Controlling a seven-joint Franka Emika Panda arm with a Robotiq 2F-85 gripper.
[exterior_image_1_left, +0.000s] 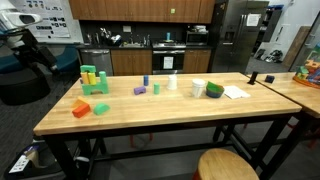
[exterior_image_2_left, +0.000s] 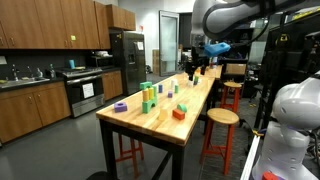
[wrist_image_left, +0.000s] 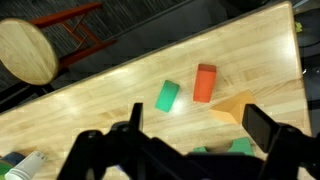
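Your gripper (wrist_image_left: 198, 135) hovers over the table (wrist_image_left: 100, 110), fingers spread wide, nothing held. Wrist view, btw. the fingers: 1 red block (wrist_image_left: 204, 83); 1 green block (wrist_image_left: 167, 96) just beside it; 1 orange wedge (wrist_image_left: 232, 107) close by it.

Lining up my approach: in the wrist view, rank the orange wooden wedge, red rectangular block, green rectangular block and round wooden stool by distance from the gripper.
1. Orange wedge, right by the gripper.
2. Green block and red block, side by side: too close to call.
3. Wooden stool, beyond the table edge.
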